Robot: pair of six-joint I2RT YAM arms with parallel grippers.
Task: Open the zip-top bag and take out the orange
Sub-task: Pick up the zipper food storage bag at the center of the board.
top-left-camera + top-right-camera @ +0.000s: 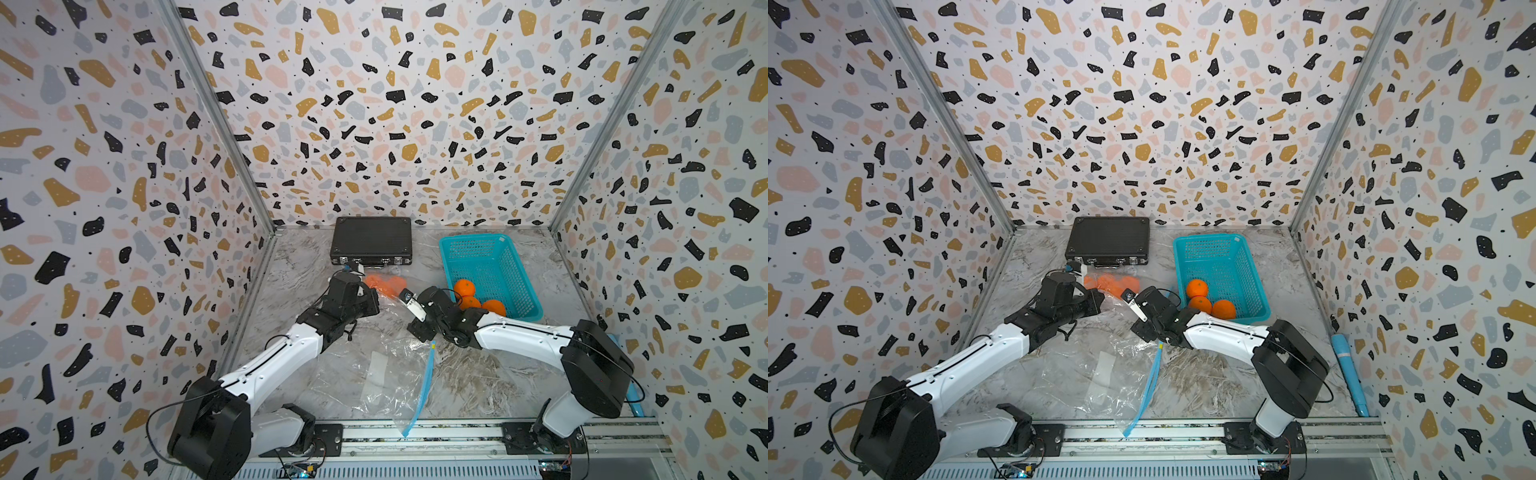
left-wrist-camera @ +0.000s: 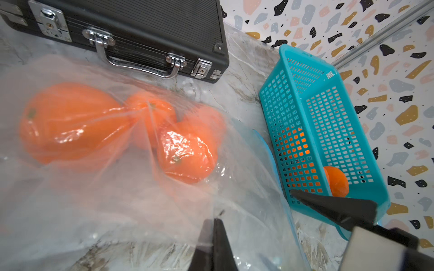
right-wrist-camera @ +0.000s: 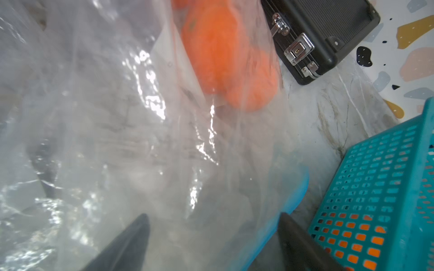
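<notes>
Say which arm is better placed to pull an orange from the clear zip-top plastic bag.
Probably right: the right fingers stand open at the blue zipper edge of the bag, facing the oranges; the left fingers pinch the plastic.

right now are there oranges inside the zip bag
In: at least three oranges lie under the clear film of the zip-top bag, beside the black case.

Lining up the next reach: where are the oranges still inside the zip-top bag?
In both top views the bagged oranges lie at the zip-top bag's far end, just in front of the black case, left of the teal basket.
</notes>
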